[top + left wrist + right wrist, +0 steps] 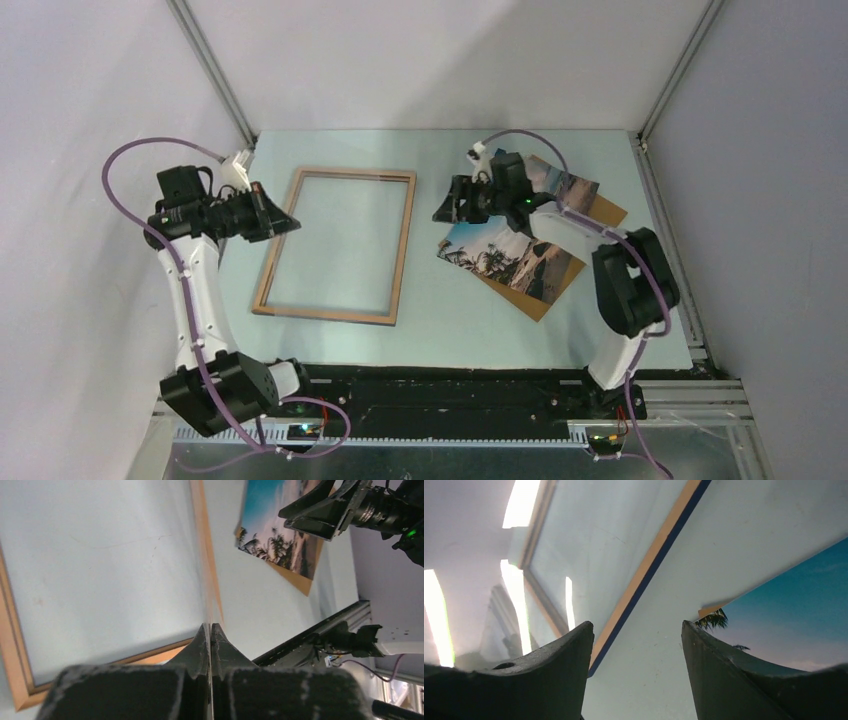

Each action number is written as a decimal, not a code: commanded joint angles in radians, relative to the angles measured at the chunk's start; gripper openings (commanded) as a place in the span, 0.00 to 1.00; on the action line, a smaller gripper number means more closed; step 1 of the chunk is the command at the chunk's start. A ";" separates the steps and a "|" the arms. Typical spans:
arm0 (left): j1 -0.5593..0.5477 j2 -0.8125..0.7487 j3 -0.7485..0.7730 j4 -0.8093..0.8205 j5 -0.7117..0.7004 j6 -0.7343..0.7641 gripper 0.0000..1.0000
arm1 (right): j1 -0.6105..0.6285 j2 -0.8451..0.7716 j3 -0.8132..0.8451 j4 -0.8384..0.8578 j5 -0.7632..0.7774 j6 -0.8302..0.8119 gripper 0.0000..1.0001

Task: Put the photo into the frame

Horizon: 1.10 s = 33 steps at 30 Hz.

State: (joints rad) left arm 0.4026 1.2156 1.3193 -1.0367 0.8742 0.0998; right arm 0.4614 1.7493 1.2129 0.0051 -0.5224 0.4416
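The frame [335, 245] lies flat on the pale table, wood-brown face up, left of centre. Its right rail [654, 555] shows a dark blue edge. My left gripper [290, 225] hovers at the frame's left rail, jaws closed on the edge of a thin clear sheet. To the right, the photo [505, 258], a beach print with palms, lies face up on a brown board; my right arm crosses over its middle. My right gripper [447, 205] hangs open above bare table between the frame and the photo's left corner [784, 615], its fingertips [584, 630] touching neither.
The brown backing board [548, 302] sticks out from under the photo on its near and right sides. Grey enclosure walls with metal posts [215, 70] close in the table. A black rail [450, 385] runs along the near edge.
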 commanded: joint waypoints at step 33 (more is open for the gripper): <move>0.020 -0.227 0.119 -0.164 -0.027 0.078 0.00 | 0.294 0.514 0.542 -0.361 0.354 -0.122 0.67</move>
State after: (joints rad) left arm 0.4149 1.0096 1.4048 -1.2152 0.8005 0.1844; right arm 0.7383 2.2288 1.6920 -0.3244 -0.2047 0.3397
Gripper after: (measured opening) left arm 0.006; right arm 0.674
